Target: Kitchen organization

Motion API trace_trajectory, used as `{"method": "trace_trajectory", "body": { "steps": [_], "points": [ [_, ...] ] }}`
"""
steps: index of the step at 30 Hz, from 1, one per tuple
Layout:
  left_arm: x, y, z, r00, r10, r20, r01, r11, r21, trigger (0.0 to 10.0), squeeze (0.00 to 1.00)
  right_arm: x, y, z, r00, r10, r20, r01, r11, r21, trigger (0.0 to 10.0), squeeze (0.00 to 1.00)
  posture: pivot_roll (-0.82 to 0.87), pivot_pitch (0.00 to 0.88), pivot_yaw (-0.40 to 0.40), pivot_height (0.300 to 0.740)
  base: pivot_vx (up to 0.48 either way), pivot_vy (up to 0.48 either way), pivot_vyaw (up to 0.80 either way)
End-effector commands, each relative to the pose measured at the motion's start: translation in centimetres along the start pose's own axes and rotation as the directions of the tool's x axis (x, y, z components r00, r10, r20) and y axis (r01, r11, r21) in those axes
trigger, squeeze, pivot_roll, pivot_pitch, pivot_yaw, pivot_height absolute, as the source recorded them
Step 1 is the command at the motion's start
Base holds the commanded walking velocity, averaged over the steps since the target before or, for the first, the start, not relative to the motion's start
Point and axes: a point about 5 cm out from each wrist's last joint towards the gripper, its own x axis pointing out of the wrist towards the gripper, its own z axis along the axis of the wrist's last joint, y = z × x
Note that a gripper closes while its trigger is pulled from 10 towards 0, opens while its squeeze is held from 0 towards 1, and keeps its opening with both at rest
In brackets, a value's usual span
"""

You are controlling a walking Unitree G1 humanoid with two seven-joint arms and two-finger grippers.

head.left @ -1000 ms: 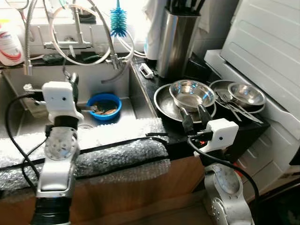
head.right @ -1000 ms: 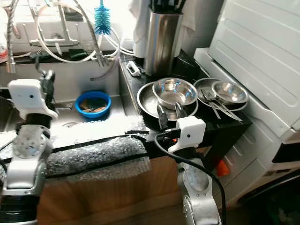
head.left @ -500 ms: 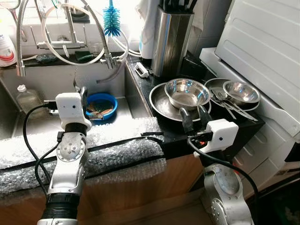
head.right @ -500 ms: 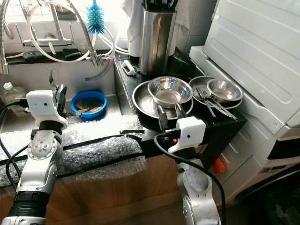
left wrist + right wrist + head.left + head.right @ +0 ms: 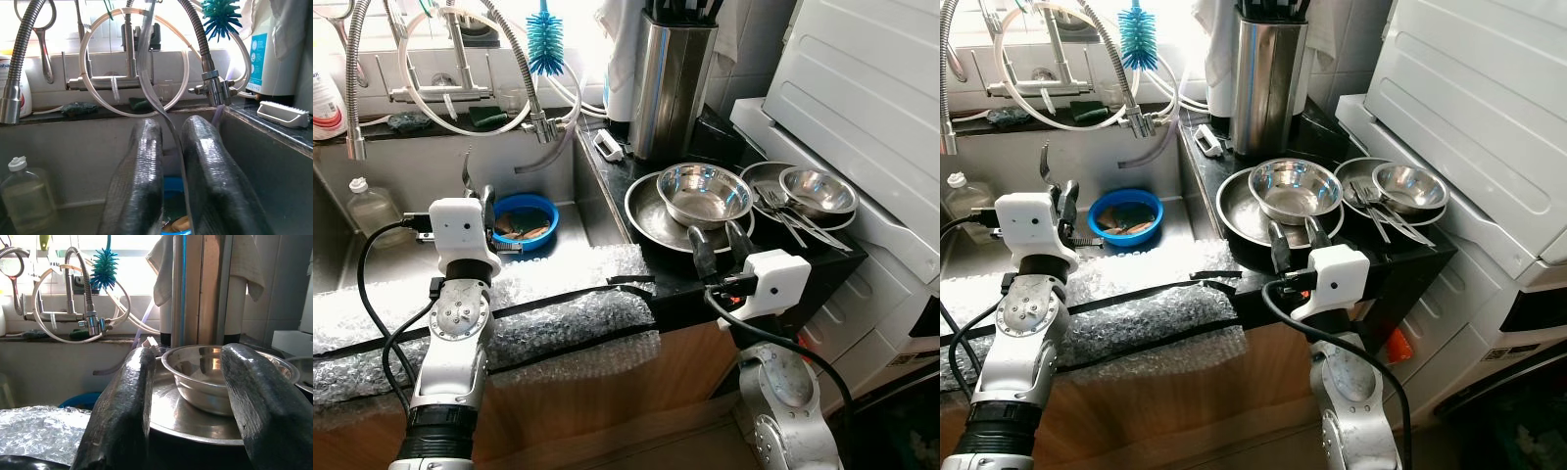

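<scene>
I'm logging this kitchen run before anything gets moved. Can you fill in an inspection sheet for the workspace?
Surface: black counter right of the sink; bubble wrap on the front edge.
Job's things: steel bowl in a wide pan; small bowl with forks.
Clutter: blue bowl, bottle, brush.
Hands: left hand nearly closed over the sink; right hand open at the pan.
Cables: black wires.
Surroundings: knife holder.

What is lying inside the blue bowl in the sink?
The blue bowl holds brownish scraps, too small to identify. The left end effector covers its near-left edge.

Left end effector (image 5: 478, 186) closed, right end effector (image 5: 714, 240) spread.
</scene>
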Motion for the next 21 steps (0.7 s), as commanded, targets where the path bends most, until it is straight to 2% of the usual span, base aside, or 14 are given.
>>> {"method": "trace_trajectory", "body": {
  "steps": [1,5,10,11,12,13,16,17,18,21],
  "points": [
    [-0.1,0.1,-0.1,1.0,0.003,0.0,-0.003,1.0,0.009,10.0,0.95,-0.1,0.0,-0.1,1.0,0.001,-0.006,-0.002,1.0,-0.006,10.0,0.0,-0.05,0.0,-0.054,0.727,0.0,0.0,0.0],
    [-0.1,0.1,-0.1,1.0,0.0,0.002,0.0,1.0,0.007,10.0,1.0,-0.1,0.1,-0.1,1.0,0.002,-0.007,-0.002,1.0,-0.005,10.0,0.0,-0.05,0.0,-0.052,0.727,0.0,0.0,0.0],
    [0.1,0.0,0.0,1.0,-0.001,-0.001,0.001,1.0,-0.009,10.0,1.0,-0.1,0.2,-0.2,1.0,0.006,-0.012,-0.006,1.0,-0.005,10.0,0.0,-0.06,0.0,-0.05,0.727,0.0,0.0,0.0],
    [0.1,0.0,0.1,1.0,-0.001,0.0,0.001,1.0,-0.01,10.0,0.95,-0.1,0.2,-0.2,1.0,0.007,-0.013,-0.007,1.0,-0.005,10.0,0.0,-0.05,0.0,-0.05,0.727,0.0,0.0,0.0],
    [0.2,0.0,0.2,1.0,-0.001,0.007,0.001,1.0,-0.008,10.0,0.61,0.0,0.2,-0.2,1.0,0.007,-0.014,-0.007,1.0,-0.007,10.0,0.0,-0.05,0.0,-0.05,0.727,0.0,0.0,0.0],
    [0.3,0.0,0.3,1.0,0.003,0.012,-0.003,1.0,-0.009,10.0,0.0,0.0,0.2,-0.2,1.0,0.006,-0.014,-0.006,1.0,-0.007,10.0,0.0,-0.05,0.0,-0.05,0.727,0.0,0.0,0.0],
    [0.6,0.2,1.3,0.999,0.009,0.049,-0.009,1.0,-0.002,10.0,0.0,0.1,0.1,-0.2,1.0,-0.001,-0.016,0.001,1.0,-0.009,10.0,0.0,-0.06,0.0,-0.053,0.727,0.0,0.0,0.0],
    [0.9,0.3,2.6,0.995,-0.007,0.101,0.004,0.999,0.035,10.0,0.0,0.1,-0.1,-0.2,1.0,-0.015,-0.024,0.014,1.0,-0.015,10.0,0.0,-0.06,0.0,-0.054,0.727,0.0,0.0,0.0],
    [0.9,0.3,2.6,0.995,-0.007,0.101,0.004,0.999,0.035,10.0,0.0,0.1,-0.1,-0.2,1.0,-0.015,-0.024,0.014,1.0,-0.015,10.0,0.0,-0.06,0.0,-0.054,0.727,0.0,0.0,0.0],
    [1.1,0.4,4.3,0.986,-0.05,0.16,0.035,0.995,0.094,10.0,0.0,0.2,-0.4,-0.1,0.999,-0.029,-0.025,0.028,1.0,-0.009,10.0,0.0,-0.06,0.0,-0.054,0.727,0.0,0.0,0.0]
  ]
}}
